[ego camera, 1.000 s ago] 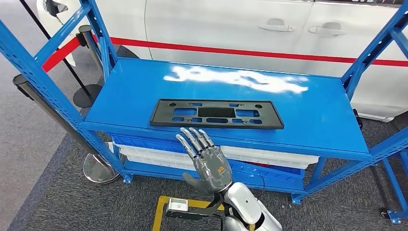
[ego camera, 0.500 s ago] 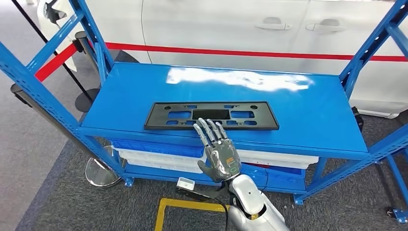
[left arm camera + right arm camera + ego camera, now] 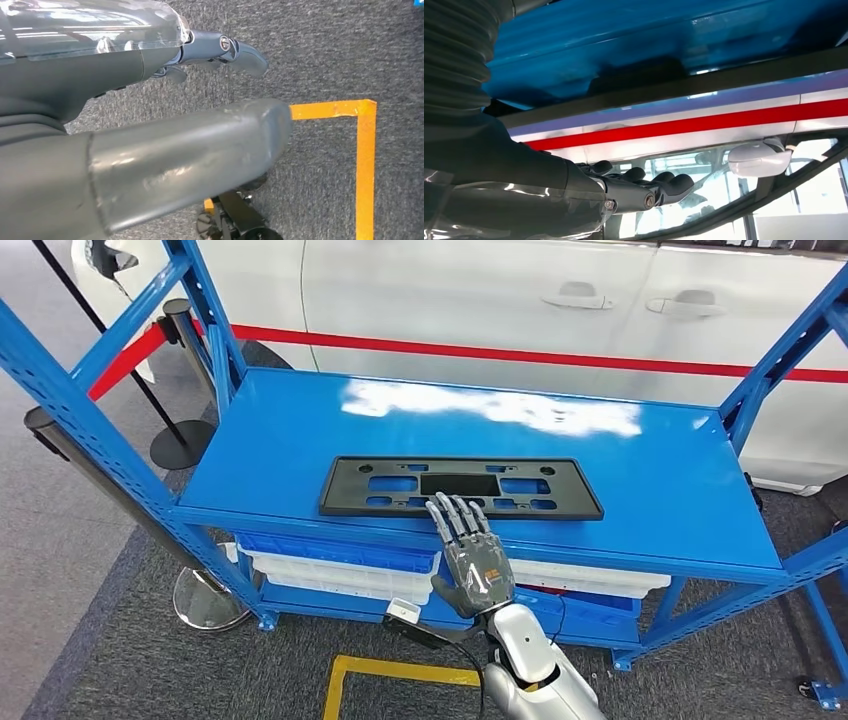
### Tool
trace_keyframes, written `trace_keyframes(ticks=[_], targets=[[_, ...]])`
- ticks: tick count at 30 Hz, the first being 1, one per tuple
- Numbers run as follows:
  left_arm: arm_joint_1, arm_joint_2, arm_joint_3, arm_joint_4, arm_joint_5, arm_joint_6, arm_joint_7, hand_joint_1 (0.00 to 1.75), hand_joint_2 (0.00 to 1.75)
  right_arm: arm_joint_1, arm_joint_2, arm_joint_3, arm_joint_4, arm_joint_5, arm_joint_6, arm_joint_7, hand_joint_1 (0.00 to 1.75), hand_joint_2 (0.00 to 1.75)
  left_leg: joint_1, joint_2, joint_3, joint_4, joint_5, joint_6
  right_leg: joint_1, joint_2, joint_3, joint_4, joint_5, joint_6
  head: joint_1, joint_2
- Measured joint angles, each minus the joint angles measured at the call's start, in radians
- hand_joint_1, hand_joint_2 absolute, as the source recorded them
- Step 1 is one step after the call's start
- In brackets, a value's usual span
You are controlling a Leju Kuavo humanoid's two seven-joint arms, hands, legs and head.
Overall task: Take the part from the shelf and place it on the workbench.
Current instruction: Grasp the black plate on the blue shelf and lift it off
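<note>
1. Right robot hand, lower centre of the frame. It rises on a silver arm with fingers straight, slightly spread and empty. The fingertips overlap the near edge of the part; I cannot tell whether they touch it. Judged: the flat, extended posture suits sliding onto or under a thin plate rather than pinching it.

2. Left robot hand, seen in its wrist view. It hangs over grey carpet and orange floor tape and holds nothing. I cannot tell whether its fingers are spread or curled. It appears parked clear of the reach.

3. Shelf, a blue steel rack across the middle of the frame. The top deck is glossy and bare apart from the part. Its front lip lies between the robot and the part.

4. Bins, white and blue, on the lower tier, across most of the width beneath the deck.

5. Part, a long, flat black plastic frame with rectangular cut-outs. It lies flat at centre frame, long side parallel to the shelf's front lip and just behind it, within reach of the right arm. It is not yet lifted. Judged: being thin and flush with the deck, it offers little edge to grip.

6. Stanchion, upper left, carrying a red belt.

7. White car, across the top of the frame, behind the shelf.
</note>
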Motion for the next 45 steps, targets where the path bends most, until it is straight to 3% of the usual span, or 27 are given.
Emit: trace_keyframes(ticks=[2,3,4,5,6,8,11,14,17,18,19,20,22,24,27,29,30,32,33,34,35,36,37,39,41,43,45], targets=[[0.0,0.0,0.001,0.0,0.0,0.0,0.0,0.0,0.0,0.002,0.0,-0.005,0.005,0.0,0.0,0.0,0.0,1.75,-0.003,0.0,0.0,0.0,-0.002,0.006,0.0,0.0,-0.072,0.131,-0.052,0.002,0.002,0.0],[0.0,0.0,0.002,0.0,-0.001,0.0,0.0,0.0,0.0,0.004,0.0,-0.007,0.007,0.0,0.0,0.0,0.0,1.75,-0.005,0.0,0.002,0.0,-0.004,0.008,0.0,0.0,-0.097,0.171,-0.057,0.0,0.002,0.0],[0.0,0.0,0.003,0.0,-0.002,0.0,0.001,0.0,0.0,0.006,0.0,-0.01,0.008,0.0,0.0,0.0,0.0,1.75,-0.008,-0.001,0.004,0.0,-0.006,0.009,0.001,0.0,-0.107,0.176,-0.044,-0.003,0.002,0.0],[0.001,0.0,0.006,0.0,-0.006,-0.001,0.001,0.0,0.0,0.007,0.0,-0.012,0.009,0.0,0.0,0.0,0.0,1.75,-0.01,-0.002,0.007,0.0,-0.008,0.009,0.002,0.0,-0.096,0.143,-0.013,-0.008,0.002,0.0],[0.001,0.0,0.009,0.0,-0.01,-0.001,0.001,0.0,0.0,0.008,0.0,-0.015,0.008,0.0,0.0,0.0,0.0,1.75,-0.012,-0.003,0.012,0.0,-0.011,0.009,0.005,0.0,-0.069,0.079,0.029,-0.016,0.003,0.0],[0.0,-0.002,0.015,0.0,-0.02,-0.003,0.001,0.0,0.0,0.006,0.0,-0.019,0.008,-0.004,0.001,-0.002,0.0,1.75,-0.016,-0.004,0.018,0.0,-0.017,0.004,0.013,0.0,-0.012,-0.043,0.08,-0.034,0.002,0.0],[-0.002,-0.003,0.023,0.0,-0.028,-0.003,0.003,0.0,0.0,0.006,0.002,-0.024,0.007,-0.01,0.001,-0.005,0.0,1.75,-0.015,-0.004,0.022,-0.004,-0.021,-0.013,0.02,0.001,0.01,-0.096,0.085,-0.043,0.002,0.0],[-0.002,-0.001,0.026,0.0,-0.032,-0.004,0.004,0.0,0.0,0.007,0.008,-0.025,0.006,-0.011,0.002,-0.006,0.0,1.75,-0.013,0.0,0.016,0.027,-0.047,-0.028,0.009,0.0,0.031,-0.12,0.089,-0.049,0.001,0.0],[-0.002,0.001,0.032,0.0,-0.032,-0.005,0.005,0.0,0.0,0.009,0.011,-0.025,0.005,-0.012,0.003,-0.006,0.0,1.75,-0.009,0.001,-0.071,0.201,-0.125,-0.041,0.007,-0.002,0.044,-0.127,0.084,-0.055,-0.004,0.0],[-0.001,0.002,0.035,0.0,-0.033,-0.005,0.005,0.0,0.0,0.012,0.011,-0.025,0.006,-0.014,0.004,-0.006,0.0,1.75,-0.008,0.001,-0.099,0.248,-0.135,-0.045,0.007,-0.002,0.046,-0.126,0.081,-0.055,-0.005,0.0],[0.0,0.002,0.037,0.0,-0.033,-0.006,0.006,0.0,0.0,0.014,0.011,-0.025,0.006,-0.017,0.005,-0.006,0.0,1.75,-0.007,0.001,-0.111,0.261,-0.125,-0.049,0.007,-0.002,0.05,-0.125,0.078,-0.054,-0.005,0.0],[0.002,0.003,0.039,0.0,-0.033,-0.006,0.006,0.0,0.0,0.016,0.011,-0.025,0.006,-0.019,0.006,-0.006,0.0,1.75,-0.005,0.001,-0.104,0.236,-0.096,-0.051,0.007,-0.001,0.054,-0.123,0.073,-0.052,-0.006,0.0],[0.002,0.003,0.04,0.0,-0.034,-0.007,0.007,0.0,0.0,0.017,0.011,-0.025,0.006,-0.024,0.007,-0.007,0.0,1.75,-0.001,0.003,-0.051,0.111,-0.02,-0.051,0.007,0.0,0.064,-0.118,0.062,-0.046,-0.006,0.0],[0.001,0.004,0.041,0.0,-0.035,-0.009,0.008,0.0,0.0,0.017,0.012,-0.025,0.006,-0.026,0.009,-0.007,0.0,1.75,-0.003,0.003,-0.01,0.018,0.009,-0.043,0.011,0.001,0.067,-0.11,0.051,-0.035,-0.006,0.0],[0.0,0.004,0.042,0.0,-0.036,-0.01,0.009,0.0,0.0,0.019,0.013,-0.026,0.006,-0.028,0.009,-0.009,0.0,1.75,-0.007,0.002,-0.002,0.001,0.002,-0.02,0.013,0.001,0.066,-0.109,0.045,-0.021,-0.004,0.0],[0.002,0.003,0.042,0.0,-0.036,-0.012,0.01,0.0,0.0,0.019,0.014,-0.026,0.005,-0.028,0.009,-0.009,0.0,1.75,-0.004,0.002,0.004,-0.005,0.001,-0.005,0.011,0.001,0.056,-0.08,0.025,-0.012,-0.001,0.0],[0.002,0.002,0.042,0.0,-0.037,-0.012,0.01,0.0,0.0,0.02,0.014,-0.027,0.005,-0.029,0.009,-0.009,0.0,1.75,-0.003,0.002,0.008,-0.008,0.0,0.001,0.009,0.001,0.034,-0.035,0.002,-0.008,0.001,0.0],[0.001,0.002,0.042,0.0,-0.038,-0.012,0.011,0.0,0.0,0.026,0.014,-0.03,0.005,-0.032,0.009,-0.009,0.0,1.75,-0.004,0.002,0.011,-0.009,-0.005,0.01,0.007,0.001,-0.043,0.102,-0.052,-0.003,0.005,0.0],[0.001,0.002,0.043,0.0,-0.04,-0.012,0.012,0.0,0.0,0.031,0.014,-0.032,0.005,-0.034,0.009,-0.009,0.0,1.75,-0.004,0.002,0.014,-0.009,-0.007,0.011,0.007,0.001,-0.081,0.16,-0.065,-0.002,0.005,0.0],[0.002,0.002,0.043,0.0,-0.043,-0.012,0.014,0.0,0.0,0.036,0.014,-0.033,0.005,-0.036,0.009,-0.009,0.0,1.75,-0.005,0.001,0.017,-0.009,-0.011,0.011,0.007,0.001,-0.104,0.186,-0.059,-0.002,0.005,0.0],[0.003,0.002,0.044,0.0,-0.046,-0.012,0.015,0.0,0.0,0.039,0.014,-0.035,0.005,-0.038,0.009,-0.009,0.0,1.75,-0.005,0.0,0.023,-0.009,-0.015,0.01,0.007,0.001,-0.107,0.172,-0.031,-0.004,0.005,0.0],[0.003,0.002,0.045,0.0,-0.048,-0.012,0.016,0.0,0.0,0.04,0.014,-0.035,0.005,-0.039,0.009,-0.009,0.0,1.75,-0.005,-0.001,0.031,-0.009,-0.02,0.009,0.008,0.001,-0.09,0.12,0.012,-0.009,0.005,0.0],[0.004,0.001,0.045,0.0,-0.05,-0.013,0.016,0.0,0.0,0.041,0.014,-0.036,0.005,-0.04,0.009,-0.009,0.0,1.75,-0.005,-0.002,0.038,-0.009,-0.025,0.006,0.01,0.001,-0.062,0.047,0.057,-0.016,0.006,0.0],[0.002,-0.002,0.047,0.0,-0.053,-0.014,0.017,0.0,0.0,0.04,0.014,-0.039,0.005,-0.043,0.009,-0.01,0.0,1.75,-0.008,-0.003,0.046,-0.009,-0.036,-0.002,0.016,0.0,-0.012,-0.068,0.102,-0.029,0.006,0.0],[0.001,-0.005,0.052,0.0,-0.059,-0.015,0.018,0.0,0.0,0.041,0.014,-0.041,0.005,-0.047,0.009,-0.012,0.0,1.75,-0.009,-0.003,0.049,-0.011,-0.041,-0.014,0.022,0.002,0.001,-0.097,0.098,-0.035,0.007,0.0],[0.0,-0.005,0.06,0.0,-0.068,-0.016,0.018,0.0,0.0,0.041,0.016,-0.042,0.004,-0.051,0.008,-0.014,0.0,1.75,-0.009,-0.001,0.056,-0.014,-0.047,-0.025,0.017,0.004,0.011,-0.109,0.097,-0.039,0.007,0.0],[0.0,-0.006,0.065,0.0,-0.073,-0.017,0.018,0.0,0.0,0.039,0.02,-0.042,0.003,-0.056,0.009,-0.018,0.0,1.75,-0.008,0.001,0.04,0.034,-0.073,-0.035,0.009,0.003,0.029,-0.123,0.095,-0.048,0.004,0.0]])
